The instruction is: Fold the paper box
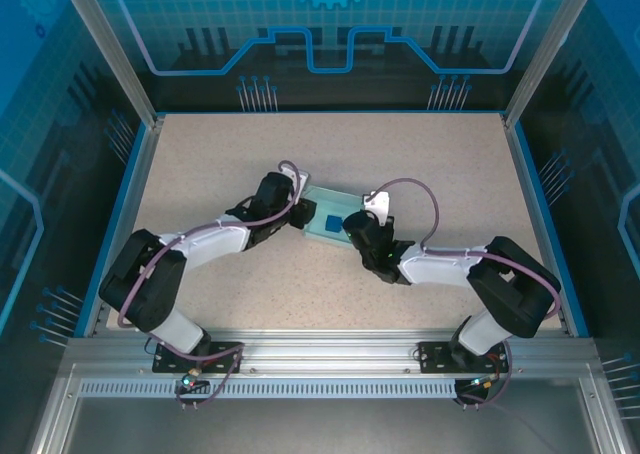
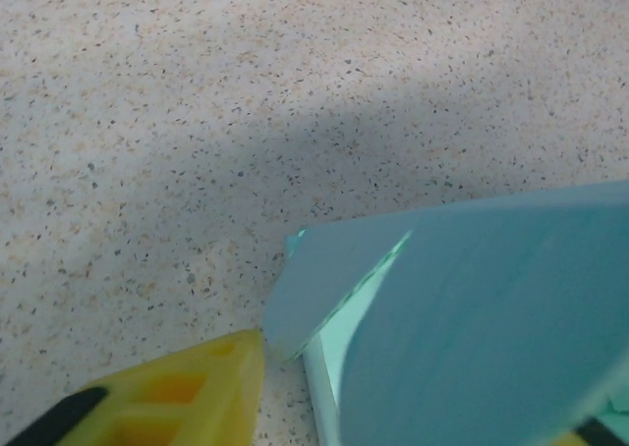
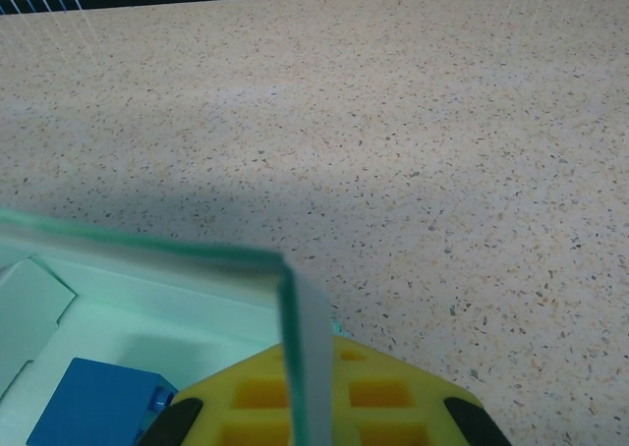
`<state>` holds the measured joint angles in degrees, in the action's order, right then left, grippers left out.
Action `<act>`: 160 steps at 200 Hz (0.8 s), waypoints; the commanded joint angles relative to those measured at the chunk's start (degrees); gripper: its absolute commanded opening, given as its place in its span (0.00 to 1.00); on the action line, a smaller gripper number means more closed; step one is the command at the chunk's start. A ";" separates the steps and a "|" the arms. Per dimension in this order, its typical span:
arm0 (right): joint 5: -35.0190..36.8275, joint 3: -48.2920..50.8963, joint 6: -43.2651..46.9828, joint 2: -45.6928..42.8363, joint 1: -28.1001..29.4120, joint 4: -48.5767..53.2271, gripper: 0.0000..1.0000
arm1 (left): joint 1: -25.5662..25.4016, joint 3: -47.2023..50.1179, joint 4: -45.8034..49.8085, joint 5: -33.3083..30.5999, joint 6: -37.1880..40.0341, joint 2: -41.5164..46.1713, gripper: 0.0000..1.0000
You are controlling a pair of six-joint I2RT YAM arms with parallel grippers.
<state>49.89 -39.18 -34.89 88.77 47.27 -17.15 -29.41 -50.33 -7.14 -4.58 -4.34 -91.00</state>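
Note:
The paper box [image 1: 322,206] is pale teal and lies open at the table's middle, with a small dark blue cube [image 1: 332,222] inside it. My left gripper [image 1: 300,212] is at the box's left end. In the left wrist view its yellow fingers [image 2: 172,397] stand apart around a raised flap [image 2: 334,269] and the wall of the paper box [image 2: 491,318]; a sliver of table shows between the near finger and the wall. My right gripper [image 1: 355,226] is at the box's right end. There my right gripper [image 3: 310,367] is shut on the upright wall [image 3: 300,338], and the cube [image 3: 93,402] sits just left of it.
The speckled beige tabletop [image 1: 420,164] spreads to all sides of the box, bounded by a blue rim [image 1: 530,194] and metal posts at the corners. Both arms reach in from the near edge.

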 commanded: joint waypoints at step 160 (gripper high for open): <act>-3.45 -13.30 -6.60 4.70 -3.71 14.17 0.00 | -7.23 0.69 -10.47 -12.85 -9.07 -2.27 0.00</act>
<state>48.34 -49.60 -40.12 91.94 44.53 -3.46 -34.11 -50.17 -11.18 -12.82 -10.39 -92.95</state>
